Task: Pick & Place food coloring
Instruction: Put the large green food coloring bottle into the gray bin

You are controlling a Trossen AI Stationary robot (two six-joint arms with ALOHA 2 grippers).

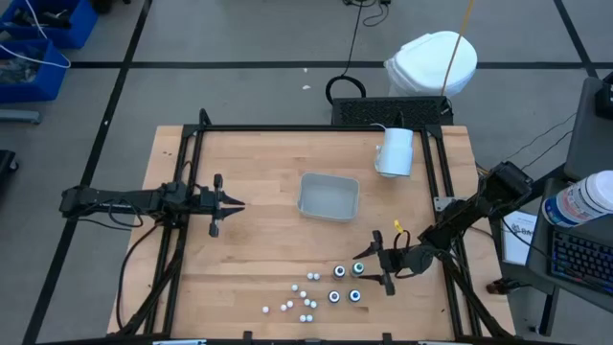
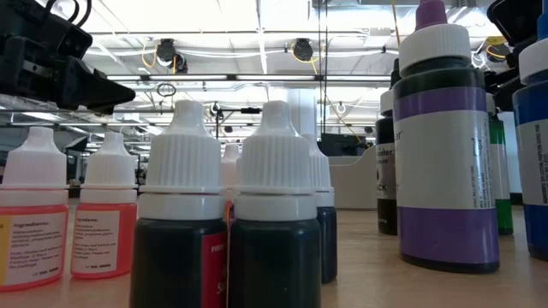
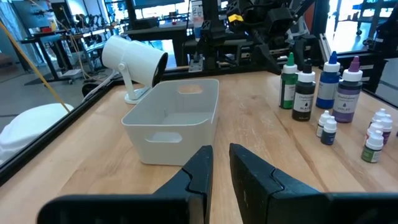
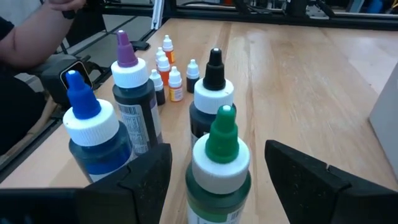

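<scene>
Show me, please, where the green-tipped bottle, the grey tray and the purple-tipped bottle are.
green-tipped bottle [image 4: 219, 163]: right wrist view, on its white cap.
grey tray [image 3: 144, 135]: left wrist view, on its near end wall.
purple-tipped bottle [image 4: 131, 76]: right wrist view, on its white cap.

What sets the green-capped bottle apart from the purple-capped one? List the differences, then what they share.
The green-capped bottle stands between the open fingers of the right end effector; the purple-capped bottle stands farther off, outside them. The green-capped bottle has a green tip on its white collar, the purple-capped one a purple tip. Its contents look dark green; the purple-capped bottle's look nearly black. Both stand upright on the wooden table and have the same round body with a white collar.
</scene>
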